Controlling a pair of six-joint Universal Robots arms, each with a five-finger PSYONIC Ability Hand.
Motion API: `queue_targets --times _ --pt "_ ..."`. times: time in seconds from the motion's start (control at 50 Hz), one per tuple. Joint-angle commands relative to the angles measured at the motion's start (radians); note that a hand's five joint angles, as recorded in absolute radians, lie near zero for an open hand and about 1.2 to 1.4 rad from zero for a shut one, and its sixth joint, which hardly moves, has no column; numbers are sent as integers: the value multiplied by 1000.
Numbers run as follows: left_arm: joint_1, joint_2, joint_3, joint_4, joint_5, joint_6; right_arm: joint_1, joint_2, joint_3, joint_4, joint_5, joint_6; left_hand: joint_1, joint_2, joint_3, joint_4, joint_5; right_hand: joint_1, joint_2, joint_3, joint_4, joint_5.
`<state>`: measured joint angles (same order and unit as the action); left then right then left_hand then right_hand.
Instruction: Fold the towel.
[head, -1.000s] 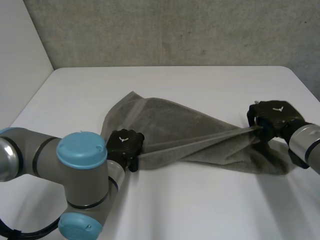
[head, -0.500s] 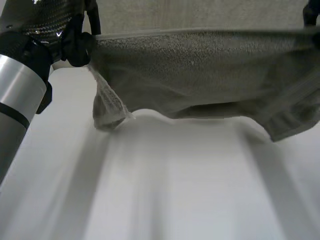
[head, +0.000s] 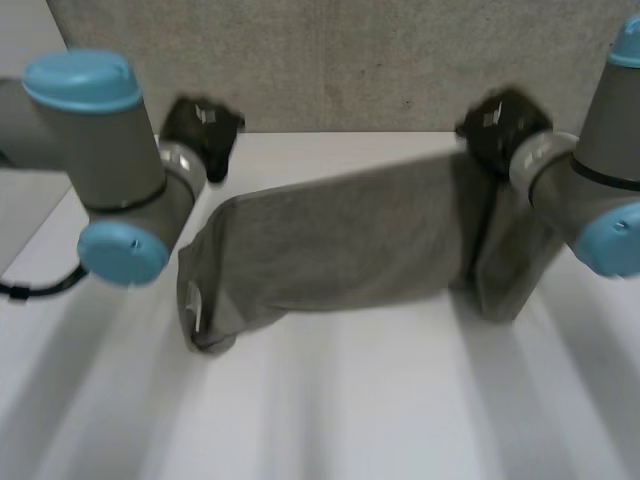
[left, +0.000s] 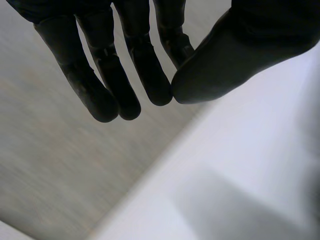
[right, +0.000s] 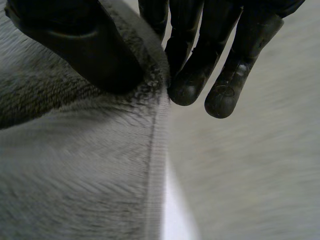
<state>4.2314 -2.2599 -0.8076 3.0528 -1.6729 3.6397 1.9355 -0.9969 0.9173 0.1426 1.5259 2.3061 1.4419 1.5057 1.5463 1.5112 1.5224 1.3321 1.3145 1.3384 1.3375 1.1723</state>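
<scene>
Head view: the towel (head: 350, 240) is down from the high, taut stretch it was in half a second ago, close to the camera between both hands. It now sits farther back on the tabletop (head: 330, 410) than it lay a second ago. Its upper edge slopes from beside the left arm up to the right hand (head: 500, 122). The left end sags in a bunch onto the tabletop and the right end hangs under the right forearm. The left hand (head: 203, 125) is near the wall (head: 350, 60), apart from the towel's near corner and no longer on it. I cannot tell whether one layer has landed over another.

Left wrist view: the left hand's fingers (left: 135, 75) hang fairly straight with the thumb (left: 225, 65) close against one fingertip. No cloth is between them, and beyond them are the wall and bare tabletop. This hand has let its corner go.

Right wrist view: the right hand keeps its hold. The thumb (right: 85, 50) presses on top of the towel's hemmed edge and the fingers (right: 192, 75) are on the other side, pinching the cloth between them. The rest of the towel spreads away below the palm.

With one corner dropped and the other still pinched, I judge the swing-over to be partly released. The right side has yet to be laid down, and the bunched left end will likely need smoothing before the fold looks clean.
</scene>
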Motion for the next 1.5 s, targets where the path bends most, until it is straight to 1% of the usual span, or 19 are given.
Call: queue_targets --times 0.02,0.04,0.08,0.1,0.16,0.2,0.26,0.3,0.42,0.44,0.46,0.6,0.74,0.78,0.94,1.1,1.26,1.44,1.5 --pt "7 40 202 343 -40 -76 -4 -50 26 -673 17 44 -46 -109 -150 -115 -301 64 82 58 59 49" --pt "7 40 202 343 -41 -76 -6 -99 72 -772 14 47 -46 -109 -150 -115 -301 64 82 58 59 49" --pt "9 115 157 473 -56 -119 -6 -141 102 -794 4 47 -46 -109 -150 -115 -301 64 82 58 59 49" --pt "9 115 157 474 -56 -119 -6 -141 103 -795 3 47 -46 -109 -150 -115 -301 64 82 58 59 49" --pt "10 163 73 509 -47 -130 -7 -158 130 -730 -50 52 -46 -109 -150 -115 -301 64 82 58 59 49" --pt "10 175 31 508 -44 -131 -16 -158 149 -588 -82 56 -46 -109 -150 -115 -301 64 82 58 59 49" --pt "18 197 -70 495 -45 -133 -20 -157 164 -500 -84 56 -46 -109 -150 -115 -301 64 82 58 59 49" --pt "18 204 -134 483 -41 -131 -20 -157 225 -356 -98 56 -46 -109 -150 -115 -301 64 82 58 59 49" --pt "-4 209 -360 437 -25 -148 -9 -178 403 -310 -101 56 -69 -133 -173 -138 -324 64 82 58 59 49" --pt "-11 204 -416 432 -24 -159 -9 -178 403 -310 -101 56 -449 -513 -554 -519 -705 64 82 58 59 49" --pt "-24 198 -467 434 -22 -176 -9 -193 449 -311 -101 56 -709 -773 -814 -778 -964 64 82 58 59 49" --pt "-65 155 -561 432 -19 -269 -3 -272 597 -311 -101 59 -753 -817 -857 -822 -1008 64 82 58 59 49" --pt "-105 117 -564 417 -7 -369 -18 -364 751 -349 -96 62 -741 -805 -845 -810 -996 64 82 58 59 49" --pt "-135 96 -555 408 27 -392 -20 -368 782 -374 -95 62 -741 -805 -845 -810 -996 64 82 58 59 49" --pt "-234 24 -498 405 90 -398 -44 -391 931 -510 -92 119 -741 -805 -845 -810 -996 64 82 58 59 49" --pt "-326 -130 -366 344 91 -397 -131 -384 980 -551 -102 199 -747 -811 -851 -816 -1002 64 82 58 59 49" --pt "-353 -268 -187 215 82 -400 -133 -378 983 -552 -101 203 -747 -811 -851 -816 -1002 64 82 58 59 49" --pt "-366 -326 -74 213 74 -397 -144 -376 983 -552 -101 205 -688 -752 -793 -757 -943 64 82 58 59 49" --pt "-366 -349 -36 213 74 -394 -144 -370 985 -552 -101 205 -565 -629 -669 -634 -820 64 82 58 59 49"
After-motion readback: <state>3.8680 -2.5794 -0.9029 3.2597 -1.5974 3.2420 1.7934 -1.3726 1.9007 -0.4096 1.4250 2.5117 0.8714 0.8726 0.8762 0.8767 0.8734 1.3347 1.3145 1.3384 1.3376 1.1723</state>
